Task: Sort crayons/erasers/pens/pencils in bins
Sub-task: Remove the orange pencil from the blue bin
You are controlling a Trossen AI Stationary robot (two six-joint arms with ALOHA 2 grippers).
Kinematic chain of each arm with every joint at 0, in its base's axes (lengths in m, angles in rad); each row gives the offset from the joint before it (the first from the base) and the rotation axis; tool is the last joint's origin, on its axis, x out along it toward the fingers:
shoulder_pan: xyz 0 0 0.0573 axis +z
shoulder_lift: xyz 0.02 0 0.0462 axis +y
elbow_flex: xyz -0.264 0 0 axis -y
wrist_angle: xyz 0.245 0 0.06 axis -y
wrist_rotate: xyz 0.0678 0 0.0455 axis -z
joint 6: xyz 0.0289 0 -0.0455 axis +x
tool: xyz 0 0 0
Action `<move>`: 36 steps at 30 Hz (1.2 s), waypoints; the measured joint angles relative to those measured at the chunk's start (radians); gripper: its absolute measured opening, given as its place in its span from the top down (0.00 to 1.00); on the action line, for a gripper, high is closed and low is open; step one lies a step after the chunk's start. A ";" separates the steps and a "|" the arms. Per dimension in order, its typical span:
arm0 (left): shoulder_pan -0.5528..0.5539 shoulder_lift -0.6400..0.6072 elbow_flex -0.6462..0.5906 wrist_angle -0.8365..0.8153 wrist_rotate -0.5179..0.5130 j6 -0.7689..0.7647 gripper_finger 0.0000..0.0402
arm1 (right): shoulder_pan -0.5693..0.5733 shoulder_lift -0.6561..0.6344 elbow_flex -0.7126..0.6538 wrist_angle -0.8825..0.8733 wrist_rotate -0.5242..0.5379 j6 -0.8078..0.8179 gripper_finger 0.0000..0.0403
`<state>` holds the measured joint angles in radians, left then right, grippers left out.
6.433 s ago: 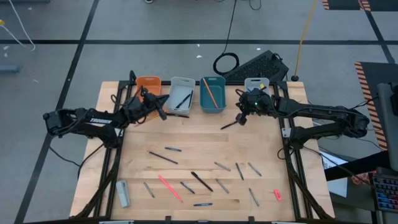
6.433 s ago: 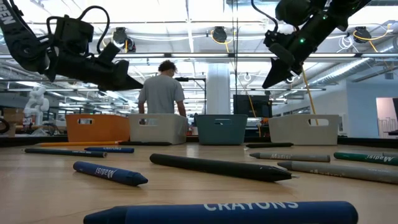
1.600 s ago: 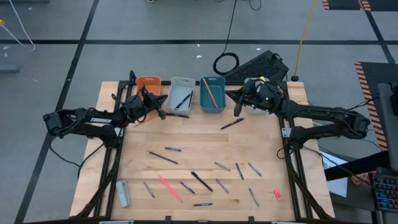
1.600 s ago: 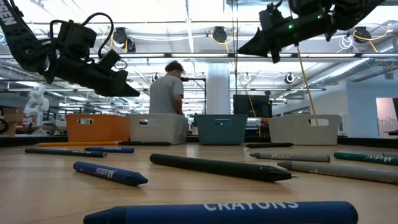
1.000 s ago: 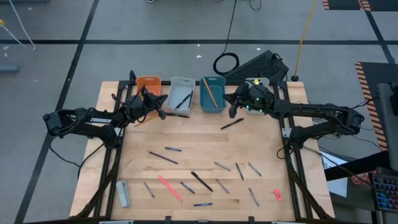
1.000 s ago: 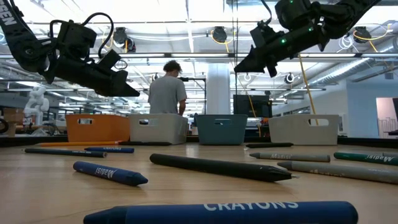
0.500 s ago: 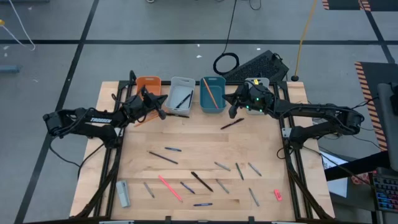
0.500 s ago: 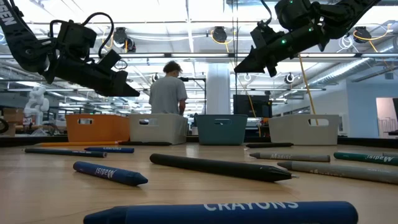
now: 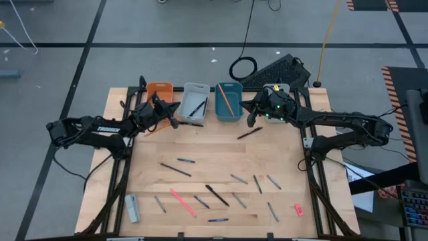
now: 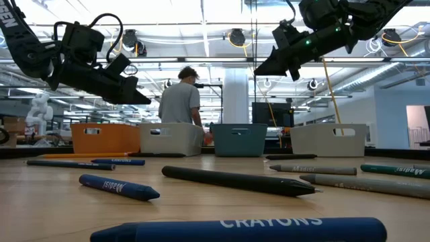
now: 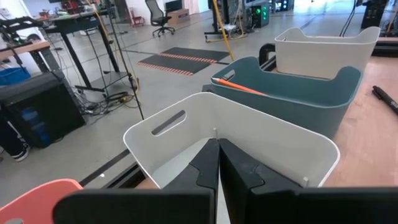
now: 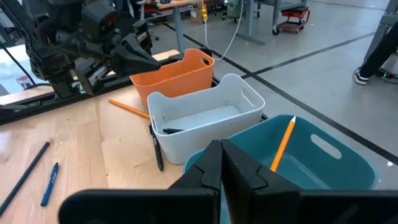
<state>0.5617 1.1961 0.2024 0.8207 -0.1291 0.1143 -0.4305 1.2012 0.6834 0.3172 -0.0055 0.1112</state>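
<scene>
**High view: both arms up at the bins, nothing held**

From above we see four bins along the far edge: orange bin [image 9: 160,90], grey bin [image 9: 195,99], teal bin [image 9: 229,100] and another grey one under the right arm. The pink eraser [image 9: 298,209] lies alone near the table's front right corner. The wrist views add what we can't see from above: left gripper [image 11: 218,163] pinched shut and empty over the grey bin, right gripper [image 12: 221,163] likewise closed over the teal bin.

high: straight down, far, whole table [image 9: 221,144] | low: table height, level, facing bins [image 10: 238,139] | wrists: close behind closed pincers, both seeing teal bin [image 11: 292,99]
</scene>
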 joint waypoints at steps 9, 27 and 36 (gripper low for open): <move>0.000 0.000 0.000 -0.001 0.000 -0.021 0.96 | 0.001 -0.017 0.000 0.000 0.000 0.000 1.00; 0.000 0.000 0.000 -0.001 0.009 -0.010 0.96 | 0.060 -0.050 -0.002 -0.037 0.000 -0.032 1.00; 0.000 0.000 0.000 -0.001 0.010 -0.010 0.96 | 0.060 -0.155 -0.011 -0.090 0.000 -0.050 1.00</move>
<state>0.5616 1.1962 0.2024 0.8200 -0.1188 0.1047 -0.3710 1.0466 0.6723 0.2274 -0.0054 0.0616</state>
